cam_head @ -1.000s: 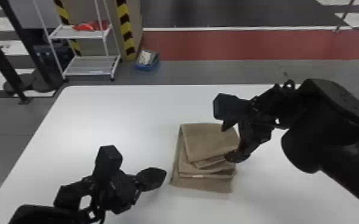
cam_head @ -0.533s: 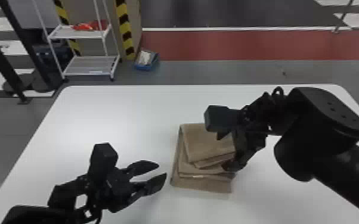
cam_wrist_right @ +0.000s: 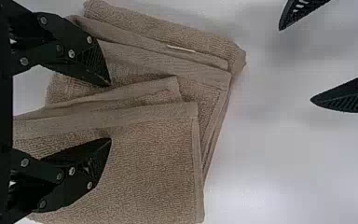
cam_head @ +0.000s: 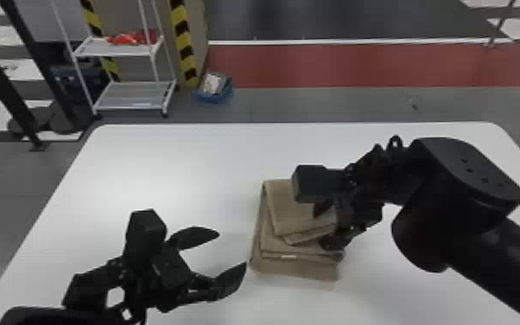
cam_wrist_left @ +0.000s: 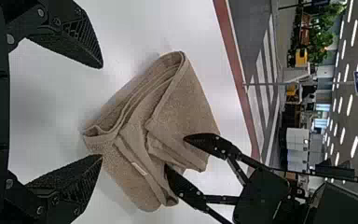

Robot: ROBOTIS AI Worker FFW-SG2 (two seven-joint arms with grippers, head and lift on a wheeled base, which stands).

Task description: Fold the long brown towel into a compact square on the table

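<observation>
White table (cam_head: 177, 173) beside red-striped floor (cam_head: 358, 65).

Towel (cam_head: 291, 209) on table (cam_head: 164, 164); right gripper (cam_head: 320, 229) over it; left gripper (cam_head: 232, 249) at left

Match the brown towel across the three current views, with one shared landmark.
Head view: brown towel just right of centre, partly behind the right gripper.
Left wrist view: brown towel mid-picture, beyond the left gripper.
Right wrist view: brown towel behind the right gripper, partly cut off.
Shared landmark: the towel's white tag.
</observation>
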